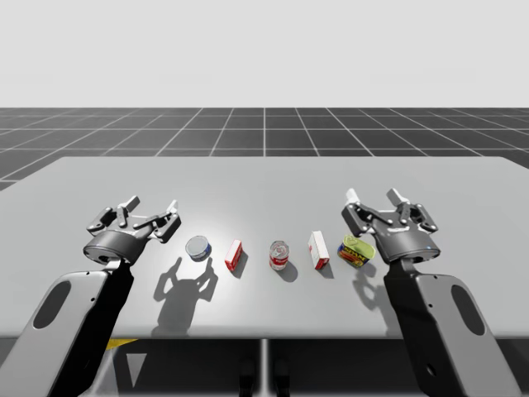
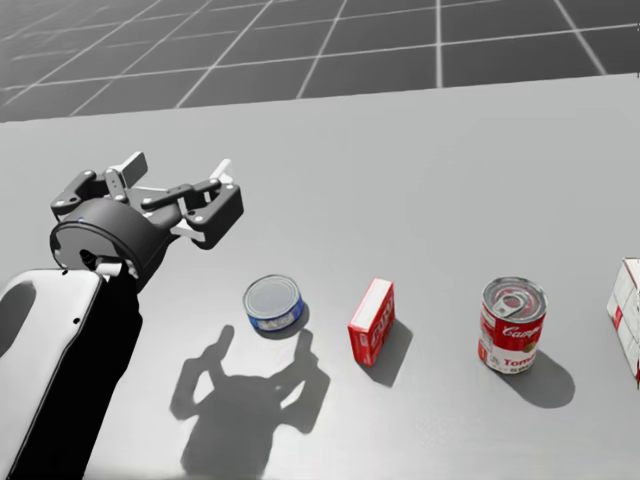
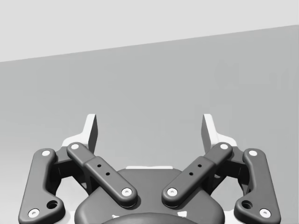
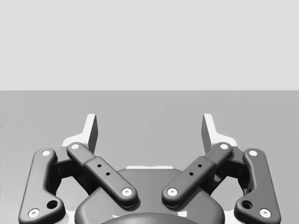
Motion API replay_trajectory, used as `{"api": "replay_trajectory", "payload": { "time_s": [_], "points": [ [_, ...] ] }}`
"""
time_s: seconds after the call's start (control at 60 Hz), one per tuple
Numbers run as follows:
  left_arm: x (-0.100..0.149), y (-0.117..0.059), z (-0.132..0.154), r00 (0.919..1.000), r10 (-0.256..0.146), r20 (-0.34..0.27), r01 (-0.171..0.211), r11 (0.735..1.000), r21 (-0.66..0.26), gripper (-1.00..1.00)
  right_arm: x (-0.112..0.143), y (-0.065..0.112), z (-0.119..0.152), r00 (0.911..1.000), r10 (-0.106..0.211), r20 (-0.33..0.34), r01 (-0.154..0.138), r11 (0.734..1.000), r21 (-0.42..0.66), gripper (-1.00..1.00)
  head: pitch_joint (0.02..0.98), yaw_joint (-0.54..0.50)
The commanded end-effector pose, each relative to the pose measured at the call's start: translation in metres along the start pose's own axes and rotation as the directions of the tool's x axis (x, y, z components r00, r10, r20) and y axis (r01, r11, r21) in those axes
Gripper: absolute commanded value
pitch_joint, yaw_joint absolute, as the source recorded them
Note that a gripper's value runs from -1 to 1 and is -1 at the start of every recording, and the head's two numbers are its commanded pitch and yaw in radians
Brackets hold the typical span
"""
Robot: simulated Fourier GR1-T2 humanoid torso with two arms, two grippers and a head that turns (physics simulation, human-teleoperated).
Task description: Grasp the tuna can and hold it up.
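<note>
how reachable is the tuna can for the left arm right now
Probably yes: the left gripper hangs open close beside the tuna can, nothing between them but bare table, and the red box stands on the can's other side.

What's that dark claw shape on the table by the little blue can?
High view: it's the shadow of my left tool, lit from above; my right tool casts one too. Head view: the same shadow lies on the table, on my side of the tuna can.
</note>
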Motion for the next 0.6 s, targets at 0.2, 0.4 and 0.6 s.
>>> {"api": "replay_trajectory", "payload": {
  "time_s": [0.2, 0.4, 0.6],
  "points": [
    [0.000, -0.001, 0.000, 1.0000, 0.003, -0.001, -0.003, 1.000, -0.001, -1.00, -0.005, 0.006, 0.001, 0.9993, 0.021, -0.031, -0.020, 0.999, 0.027, -1.00, 0.824, 0.33],
    [0.008, -0.004, 0.007, 0.9994, 0.035, 0.005, -0.035, 0.998, -0.045, -1.00, -0.005, 0.006, 0.001, 0.9991, 0.026, -0.035, -0.026, 0.999, 0.020, -1.00, 0.827, 0.33],
    [0.019, -0.010, 0.028, 0.9999, 0.013, 0.008, -0.012, 0.988, -0.154, -1.00, -0.005, 0.006, 0.000, 0.9988, 0.037, -0.031, -0.037, 0.999, 0.011, -1.00, 0.833, 0.34]
  ]
}}
